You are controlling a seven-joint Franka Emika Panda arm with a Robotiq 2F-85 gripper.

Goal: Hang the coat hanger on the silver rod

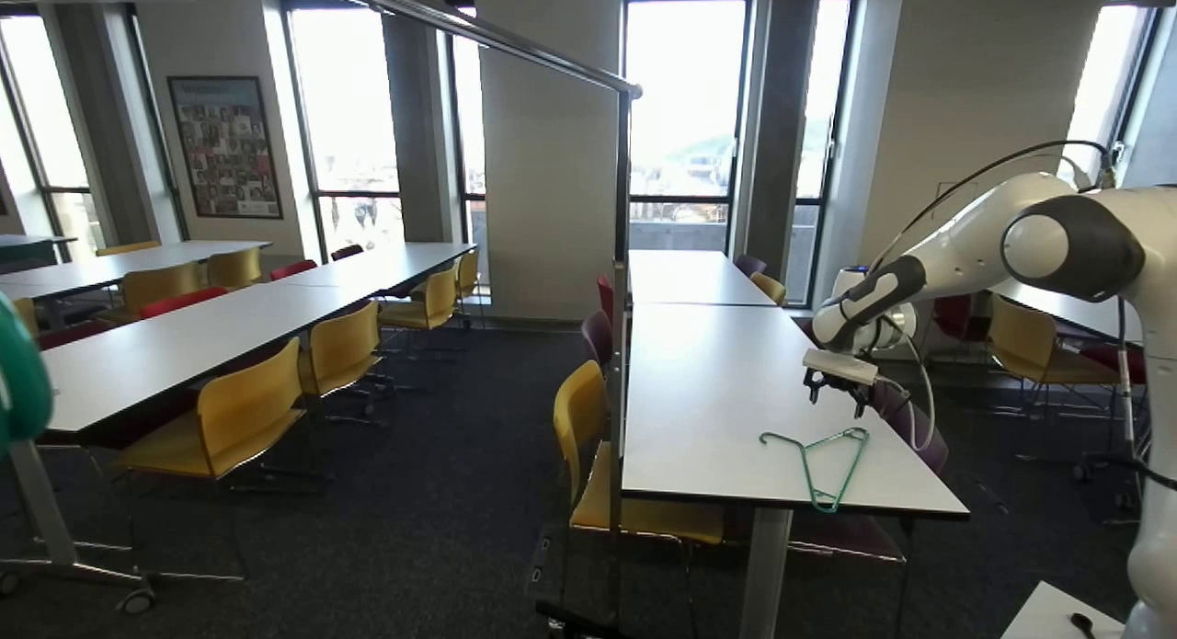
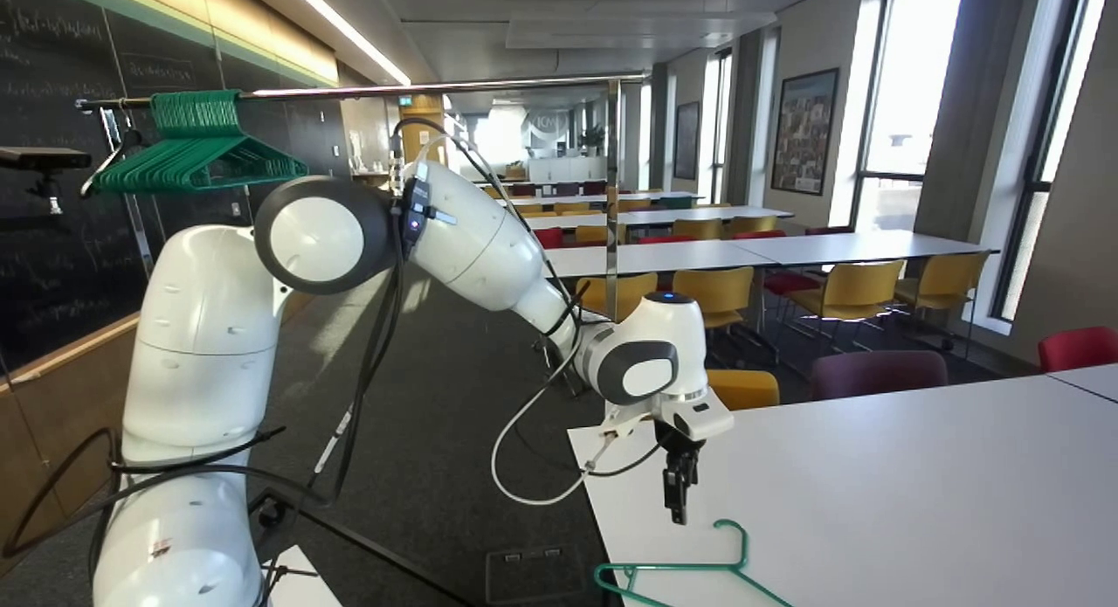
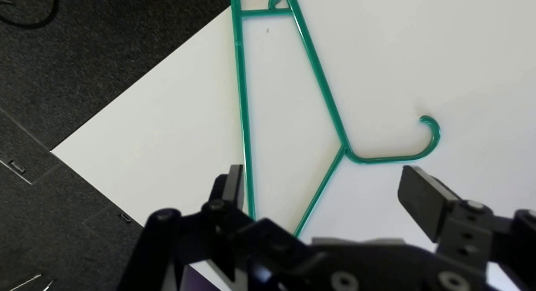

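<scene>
The coat hanger [image 3: 320, 77] is found lying flat on the pale surface [image 3: 167, 127], just below the tool [image 1: 837, 405] and apart from it, the fingers [image 3: 421, 194] being spread wide with nothing held between them. In the wrist view the hook [image 3: 436, 136] is turned toward three o'clock from the neck. A light, stiff, smooth plastic piece is suggested by the gloss; a little flex, and some slip or swing if it is pinched at a far corner, should be expected. A sloping shoulder close to the neck would probably be best gripped, so that the hook is left free. At eleven o'clock from the neck, the hanger's end seems to be carried past the surface's edge, so it could be tipped off by a nudge that way; room is given toward two o'clock, where the surface runs on. In an exterior view the silver rod [image 2: 367, 92] is seen high, from ten to twelve o'clock of the tool, with other green hangers [image 2: 196, 118] hung near its ten-o'clock end; the upright post [image 2: 612, 196] near the twelve-o'clock end should be given clearance.
</scene>
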